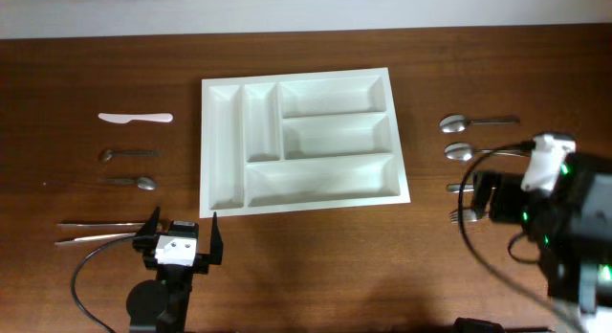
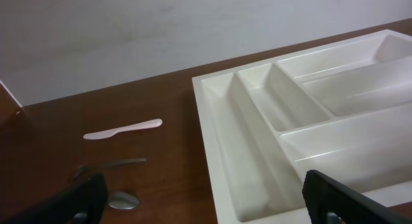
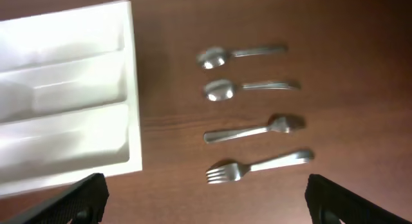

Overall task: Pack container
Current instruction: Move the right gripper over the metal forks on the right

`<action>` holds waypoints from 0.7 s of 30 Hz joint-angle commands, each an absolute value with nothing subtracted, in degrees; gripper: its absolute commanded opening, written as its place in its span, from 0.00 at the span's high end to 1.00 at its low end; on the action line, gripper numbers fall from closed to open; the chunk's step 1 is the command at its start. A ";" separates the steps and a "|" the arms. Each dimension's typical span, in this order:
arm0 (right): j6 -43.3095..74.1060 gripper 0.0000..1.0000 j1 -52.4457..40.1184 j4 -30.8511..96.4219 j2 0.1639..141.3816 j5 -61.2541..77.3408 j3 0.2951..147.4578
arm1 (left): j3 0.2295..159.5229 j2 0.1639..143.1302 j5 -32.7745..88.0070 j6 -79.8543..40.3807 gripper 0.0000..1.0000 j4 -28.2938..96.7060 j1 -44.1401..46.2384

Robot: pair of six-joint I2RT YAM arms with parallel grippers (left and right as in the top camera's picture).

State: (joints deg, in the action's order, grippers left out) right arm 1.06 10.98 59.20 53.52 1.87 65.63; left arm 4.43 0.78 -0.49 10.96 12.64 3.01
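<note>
Where right gripper (image 1: 483,201) overhangs, handle of one utensil and head of another hidden.

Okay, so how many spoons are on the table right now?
4. Two lie left of the cutlery tray: an upper left spoon and a lower left spoon. Two lie to its right: upper right spoon, lower right spoon. None seems hidden.

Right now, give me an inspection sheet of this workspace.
Surface: brown wooden table.
Job's things: white cutlery tray, all five compartments empty; to its left a white plastic knife, two spoons and two slim metal utensils; to its right two more spoons, a fork and another utensil.
Clutter: nothing seen.
Grippers: left gripper and right gripper both open, holding nothing.
Cables: black cable by the left arm, another by the right.
Surroundings: pale wall beyond the table's far edge.
</note>
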 commanded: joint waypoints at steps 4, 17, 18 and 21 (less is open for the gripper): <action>35.24 0.01 15.14 64.29 67.40 -16.78 66.35 | 3.84 0.30 -0.89 11.68 0.01 12.58 2.96; 36.97 0.01 27.20 58.46 85.49 1.85 66.32 | 3.84 0.30 -0.89 11.68 0.01 12.58 2.96; 36.97 0.01 27.24 57.78 85.93 2.68 66.32 | 3.84 0.30 -0.89 11.68 0.01 12.58 2.96; 36.93 0.01 27.24 56.40 87.48 2.63 66.32 | 3.84 0.30 -0.89 11.68 0.01 12.58 2.96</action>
State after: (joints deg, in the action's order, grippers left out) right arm 35.99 26.98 57.36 86.02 -0.89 65.78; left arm 4.43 0.78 -0.49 10.96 12.62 3.01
